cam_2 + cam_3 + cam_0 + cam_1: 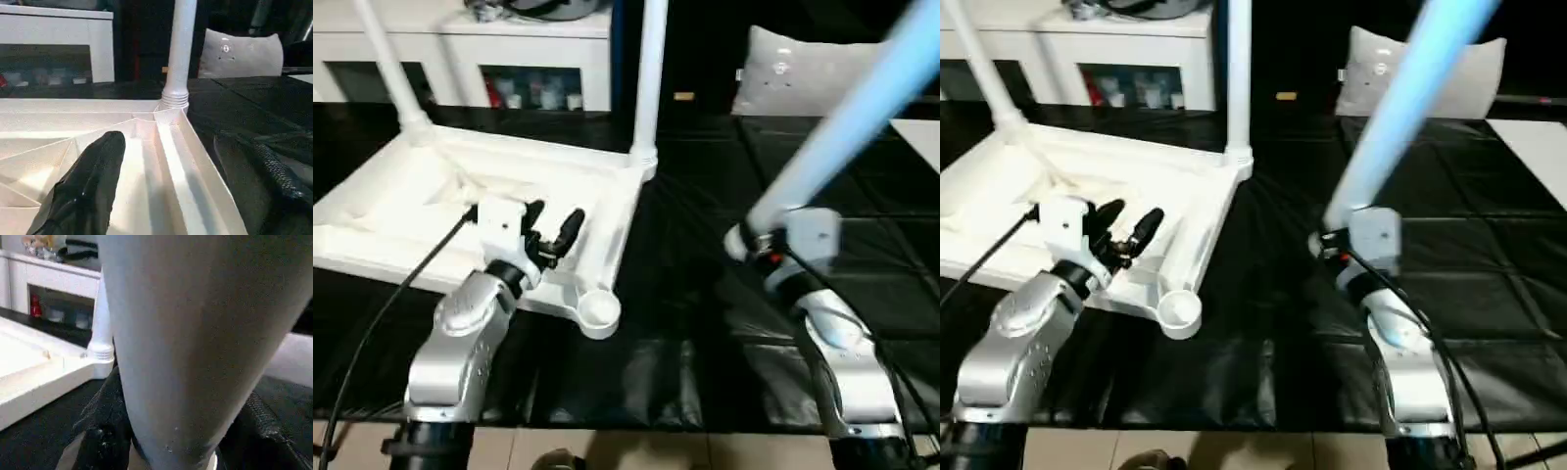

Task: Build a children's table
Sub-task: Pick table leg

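Observation:
The white tabletop [431, 196] lies upside down on the black mat, ribs facing up. Two white legs stand upright in its far corners, one at the left [396, 69] and one at the right [649, 78]. The near right corner socket [598, 311] is round and holds nothing. My left gripper [553, 223] hovers open over the tabletop's right rim, its black fingers [88, 191] spread above the ribs. To the right, apart from the tabletop, my right gripper [759, 240] is shut on the thick end of a third leg [842, 127], which slants up and to the right.
A white cabinet [460, 59] with glass doors stands behind the tabletop. A grey cushion [793, 69] sits at the back right and a white surface [920, 137] at the far right. The black mat [685, 343] stretches between my arms. Tan floor [607, 450] borders its near edge.

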Tool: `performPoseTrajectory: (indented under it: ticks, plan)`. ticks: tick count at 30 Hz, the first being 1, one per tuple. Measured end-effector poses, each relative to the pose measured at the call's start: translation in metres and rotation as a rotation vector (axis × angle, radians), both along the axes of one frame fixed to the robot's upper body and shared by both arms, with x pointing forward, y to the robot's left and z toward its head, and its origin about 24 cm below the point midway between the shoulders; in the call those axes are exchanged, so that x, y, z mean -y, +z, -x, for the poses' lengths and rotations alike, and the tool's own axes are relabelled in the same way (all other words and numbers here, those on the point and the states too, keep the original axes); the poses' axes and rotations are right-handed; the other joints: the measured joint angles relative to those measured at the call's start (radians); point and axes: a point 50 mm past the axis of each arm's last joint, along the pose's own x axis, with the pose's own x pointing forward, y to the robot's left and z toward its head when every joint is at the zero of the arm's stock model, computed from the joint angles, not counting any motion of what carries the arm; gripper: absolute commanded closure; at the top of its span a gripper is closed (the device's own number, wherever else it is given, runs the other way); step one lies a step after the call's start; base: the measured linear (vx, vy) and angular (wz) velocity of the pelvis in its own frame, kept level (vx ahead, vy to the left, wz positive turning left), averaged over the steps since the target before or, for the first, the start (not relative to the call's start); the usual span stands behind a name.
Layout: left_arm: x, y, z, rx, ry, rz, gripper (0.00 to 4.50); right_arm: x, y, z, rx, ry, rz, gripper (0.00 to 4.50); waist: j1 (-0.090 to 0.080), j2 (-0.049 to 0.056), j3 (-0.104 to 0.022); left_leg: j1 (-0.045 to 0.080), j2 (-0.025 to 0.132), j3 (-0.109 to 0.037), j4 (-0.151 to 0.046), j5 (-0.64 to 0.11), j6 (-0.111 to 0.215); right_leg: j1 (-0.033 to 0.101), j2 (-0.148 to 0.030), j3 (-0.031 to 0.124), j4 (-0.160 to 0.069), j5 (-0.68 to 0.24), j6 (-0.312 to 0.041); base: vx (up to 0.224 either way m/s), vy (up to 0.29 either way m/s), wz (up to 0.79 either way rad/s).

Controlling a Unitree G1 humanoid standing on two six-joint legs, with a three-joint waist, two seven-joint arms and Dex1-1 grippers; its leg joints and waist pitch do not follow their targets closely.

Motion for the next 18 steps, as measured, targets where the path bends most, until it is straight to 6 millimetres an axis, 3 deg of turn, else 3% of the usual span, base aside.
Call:
performPoseTrajectory:
  ticks: [9, 12, 14, 17, 18]
  plan:
    - [-0.001, 0.000, 0.001, 0.027, 0.029, -0.007, 1.08, -0.010, -0.016, -0.001, -0.115, 0.026, -0.161, 2.63, -0.003, 0.000, 0.000, 0.000, 0.000, 0.000, -0.001, 0.000, 0.000, 0.000, 0.000, 0.000, 0.000, 0.000, 0.000, 0.000, 0.000, 0.00]
    - [-0.001, 0.001, 0.001, 0.032, 0.031, -0.008, 1.08, -0.006, -0.016, -0.002, -0.123, 0.025, -0.140, 2.63, 0.006, 0.000, 0.000, -0.001, -0.002, 0.001, 0.000, 0.001, 0.004, 0.000, -0.003, 0.001, -0.001, 0.000, 0.000, 0.000, 0.000, 0.00]
    - [-0.001, 0.001, 0.001, 0.038, 0.030, -0.008, 1.08, -0.002, -0.016, -0.002, -0.137, 0.031, -0.137, 2.63, 0.013, 0.002, -0.001, -0.010, -0.004, 0.001, 0.011, -0.001, 0.020, 0.001, -0.009, 0.002, 0.000, 0.001, 0.005, -0.002, 0.032, 0.02]
    - [0.001, 0.003, 0.000, 0.047, 0.029, -0.009, 1.08, 0.002, -0.016, -0.002, -0.138, 0.023, -0.151, 2.63, 0.029, 0.013, -0.005, -0.032, -0.006, -0.009, 0.052, -0.021, 0.045, 0.002, -0.016, 0.003, -0.001, 0.002, 0.022, -0.008, 0.101, 0.03]
    - [0.000, 0.003, 0.000, 0.047, 0.031, -0.011, 1.08, 0.001, -0.016, -0.002, -0.137, 0.023, -0.160, 2.63, 0.030, 0.014, -0.007, -0.032, -0.012, -0.008, 0.054, -0.024, 0.050, 0.002, -0.020, 0.003, -0.007, 0.006, 0.025, -0.010, 0.140, 0.05]
